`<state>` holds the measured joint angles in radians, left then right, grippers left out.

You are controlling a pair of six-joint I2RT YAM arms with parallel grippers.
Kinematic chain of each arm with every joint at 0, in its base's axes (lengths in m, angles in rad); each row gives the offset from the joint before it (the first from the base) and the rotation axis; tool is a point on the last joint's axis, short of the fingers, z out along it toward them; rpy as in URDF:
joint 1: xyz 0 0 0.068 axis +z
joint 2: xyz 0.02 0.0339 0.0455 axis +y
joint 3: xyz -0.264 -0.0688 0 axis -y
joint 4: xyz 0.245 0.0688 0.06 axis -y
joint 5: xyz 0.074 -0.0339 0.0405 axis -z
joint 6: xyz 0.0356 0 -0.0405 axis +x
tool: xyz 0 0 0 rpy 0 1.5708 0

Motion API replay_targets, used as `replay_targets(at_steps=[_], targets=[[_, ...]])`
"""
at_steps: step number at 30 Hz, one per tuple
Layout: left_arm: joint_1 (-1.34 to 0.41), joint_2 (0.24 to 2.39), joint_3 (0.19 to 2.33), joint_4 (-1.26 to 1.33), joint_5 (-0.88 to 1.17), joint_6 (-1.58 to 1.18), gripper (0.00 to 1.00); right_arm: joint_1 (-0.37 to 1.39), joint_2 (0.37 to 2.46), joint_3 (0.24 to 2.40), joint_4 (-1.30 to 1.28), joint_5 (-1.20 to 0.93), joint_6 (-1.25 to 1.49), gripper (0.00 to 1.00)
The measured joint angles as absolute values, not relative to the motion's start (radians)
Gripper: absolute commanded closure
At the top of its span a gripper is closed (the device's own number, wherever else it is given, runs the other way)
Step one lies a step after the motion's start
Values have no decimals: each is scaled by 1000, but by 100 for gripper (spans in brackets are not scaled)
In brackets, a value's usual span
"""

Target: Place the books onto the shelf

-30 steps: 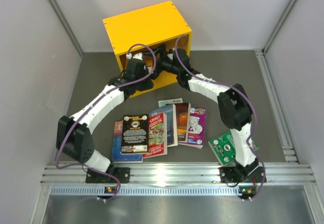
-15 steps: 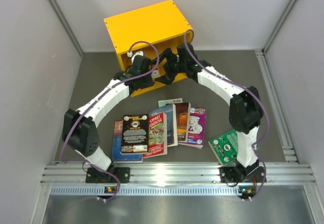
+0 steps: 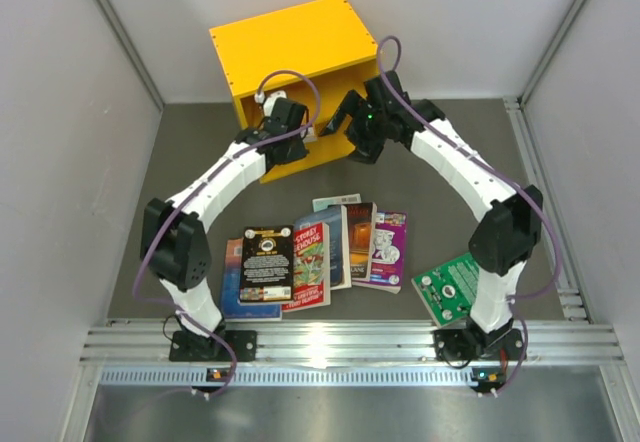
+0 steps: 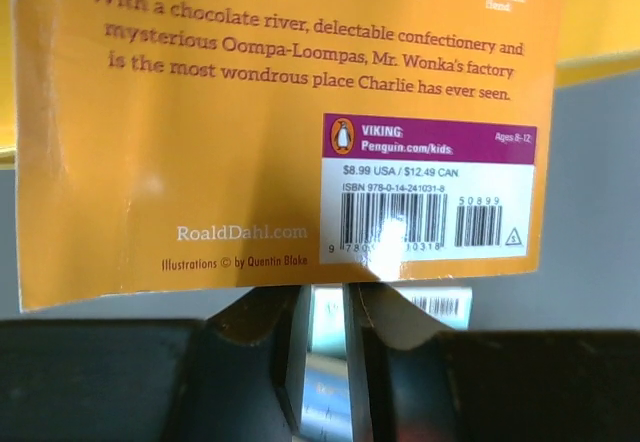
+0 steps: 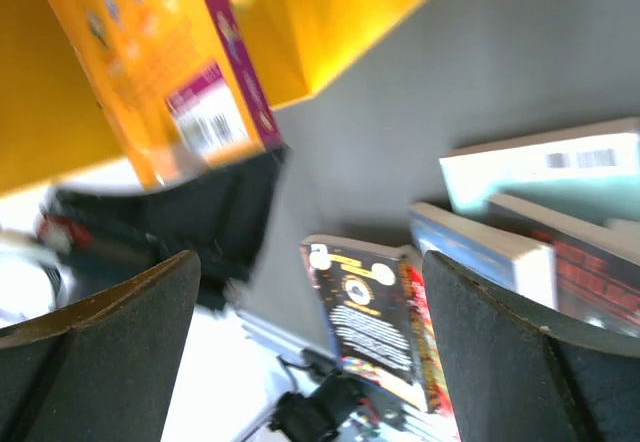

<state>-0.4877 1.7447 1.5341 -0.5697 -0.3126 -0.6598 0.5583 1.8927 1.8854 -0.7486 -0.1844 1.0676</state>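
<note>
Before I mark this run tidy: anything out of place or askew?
The green book lies tilted, apart from the fanned books, partly hidden by the right arm. The yellow shelf sits skewed to the back wall.

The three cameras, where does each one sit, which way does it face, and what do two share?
Top external: above and behind the bases, looking down on the left arm, right arm, yellow shelf and spread books.
Left wrist: on the left arm, facing along the left gripper, nearly shut below an orange Roald Dahl book.
Right wrist: on the right arm, facing the grey table between the fingers of the open right gripper.
Shared: both wrist views show that book.
</note>
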Motion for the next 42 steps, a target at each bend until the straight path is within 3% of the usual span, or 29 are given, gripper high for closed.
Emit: replay_targets(at_steps=[6, 12, 14, 18, 21, 26, 42], targets=[[-486, 1861, 1685, -630, -362, -658, 74, 550, 1809, 1839, -770, -124, 1013, 9], [-481, 1849, 1689, -641, -321, -662, 68, 550, 1684, 1659, -644, -91, 1002, 34], [-481, 1800, 1653, -650, -304, -667, 66, 550, 1638, 1569, -550, -96, 1019, 39], [-483, 1634, 1648, -645, -304, -675, 62, 556, 1636, 1510, -386, -98, 1058, 58], [-482, 1469, 1677, -656, -311, -680, 57, 564, 1668, 1524, -282, -83, 1090, 59], [-482, 1237, 1698, -719, -353, -694, 31, 576, 1772, 1615, -201, -28, 1131, 59], [-482, 851, 1527, -1226, -410, -797, 30, 625, 2132, 1910, -137, 163, 1217, 61]])
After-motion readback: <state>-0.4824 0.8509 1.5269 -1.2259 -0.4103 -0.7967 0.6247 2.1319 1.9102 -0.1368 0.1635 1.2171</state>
